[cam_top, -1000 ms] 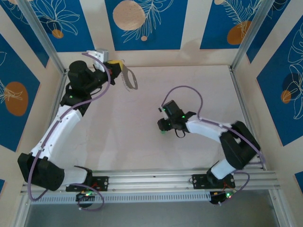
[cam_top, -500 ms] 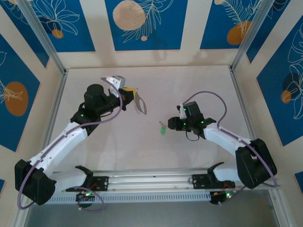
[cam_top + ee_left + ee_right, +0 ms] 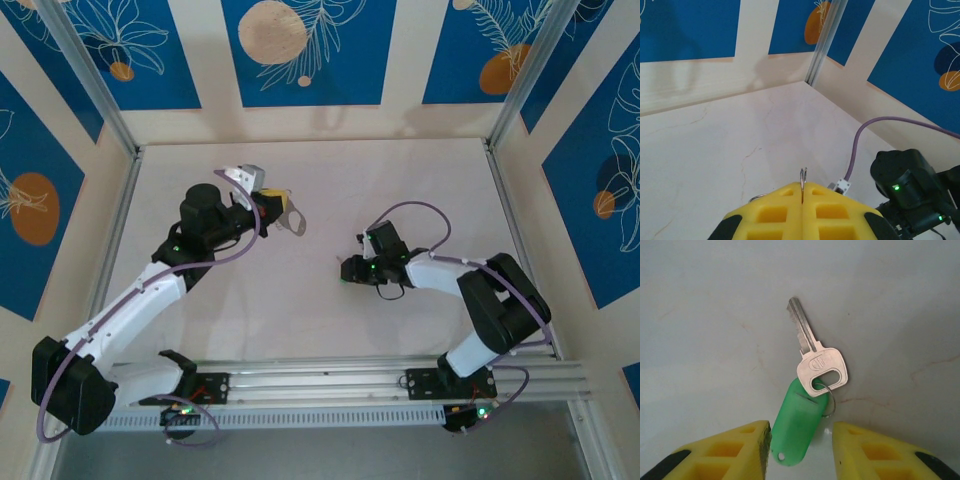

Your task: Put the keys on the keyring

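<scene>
A silvery key (image 3: 810, 352) lies flat on the pale table, joined by a small wire ring (image 3: 830, 401) to a green plastic tag (image 3: 799, 422). My right gripper (image 3: 801, 442) is open and low over it, with its yellow fingers (image 3: 740, 452) on either side of the tag's near end. The left finger is close against the tag and the right one is apart from it. From above, the right gripper (image 3: 352, 270) sits at centre right. The keyring (image 3: 294, 224) is a thin grey loop held off the table by my left gripper (image 3: 283, 208). In the left wrist view, the left gripper (image 3: 802, 186) is shut on the keyring (image 3: 803, 176), seen edge-on.
Blue-and-cream walls with aluminium posts (image 3: 515, 80) enclose the table. A metal rail (image 3: 330, 380) runs along the near edge by both bases. The right arm's black wrist (image 3: 907, 182) and purple cable (image 3: 860, 150) lie ahead of the left gripper.
The left arm swung from the back-left corner towards the middle, carrying the keyring. The right gripper drew back to the right, then came back over the key and narrowed slightly.
</scene>
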